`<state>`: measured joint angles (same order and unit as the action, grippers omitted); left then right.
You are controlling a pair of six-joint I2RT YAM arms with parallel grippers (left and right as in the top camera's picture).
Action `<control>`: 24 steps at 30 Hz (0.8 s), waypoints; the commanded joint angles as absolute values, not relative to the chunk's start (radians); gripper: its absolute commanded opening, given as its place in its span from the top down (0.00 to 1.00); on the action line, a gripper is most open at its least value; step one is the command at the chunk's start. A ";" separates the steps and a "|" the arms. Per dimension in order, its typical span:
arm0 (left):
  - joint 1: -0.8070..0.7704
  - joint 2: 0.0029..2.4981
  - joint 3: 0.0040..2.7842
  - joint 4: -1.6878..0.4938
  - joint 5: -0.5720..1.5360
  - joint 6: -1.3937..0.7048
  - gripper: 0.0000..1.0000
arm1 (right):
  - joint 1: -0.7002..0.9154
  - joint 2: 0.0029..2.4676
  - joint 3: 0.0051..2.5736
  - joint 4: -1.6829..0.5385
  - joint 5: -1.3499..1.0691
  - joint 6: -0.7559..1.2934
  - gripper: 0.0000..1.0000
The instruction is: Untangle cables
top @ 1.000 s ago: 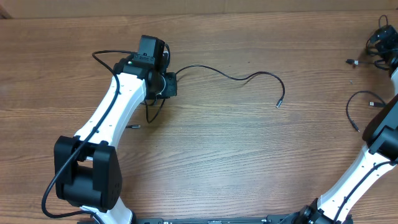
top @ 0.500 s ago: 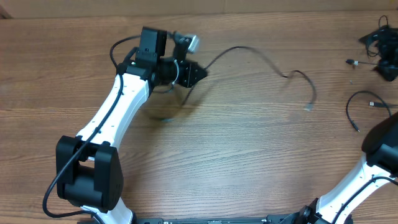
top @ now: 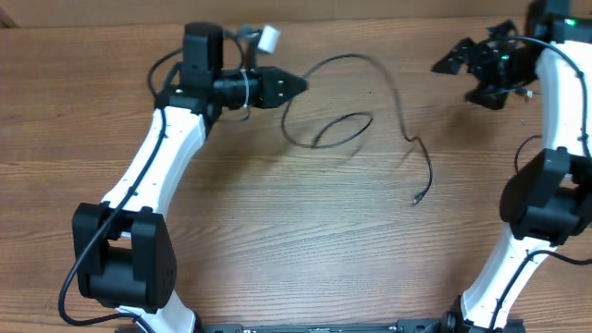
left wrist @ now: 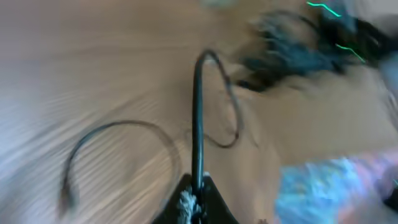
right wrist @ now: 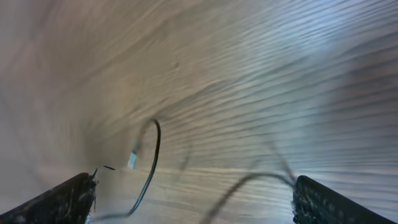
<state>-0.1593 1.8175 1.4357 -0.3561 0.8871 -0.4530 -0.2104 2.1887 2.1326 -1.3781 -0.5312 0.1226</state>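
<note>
One cable (top: pixel 409 139) sits pinched in your closed left gripper (top: pixel 294 86) at eleven o'clock, looping over the table (top: pixel 277 250) toward four. Your right gripper (top: pixel 462 69) gapes empty at two o'clock, a second cable (top: pixel 520 148) beside its arm.

Wooden table (top: pixel 277 240); thin black cable (top: pixel 430 171) draped across it, plug end (top: pixel 418 197) on wood.

Robot work bench, most probably in a laboratory.
Two white-and-black machine arms, the left arm (top: pixel 171 153) and the right arm (top: pixel 558 92), are mounted at the near edge of a plain wood-grain table (top: pixel 305 259) (thick black wiring runs along each of them), and thin black cables (top: pixel 430 171) lie loose on the table top.
</note>
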 commanded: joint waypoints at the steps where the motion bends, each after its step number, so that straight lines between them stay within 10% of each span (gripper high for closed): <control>1: -0.137 1.811 1.443 -0.464 0.415 -0.759 0.96 | -0.165 2.185 2.132 -1.380 -0.506 0.092 0.00; 18: -0.139 1.811 1.442 -0.737 -0.048 -0.937 0.96 | 0.078 2.187 1.929 -1.206 -0.302 0.103 0.00; 24: -0.137 1.811 1.442 -0.774 -0.113 -0.942 0.48 | 0.099 2.187 1.784 -1.115 -0.277 0.104 0.00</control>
<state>-0.1356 1.8175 1.4349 -0.7673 -0.0444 -0.9325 0.1005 2.1891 1.8275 -1.1347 -0.3206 0.1040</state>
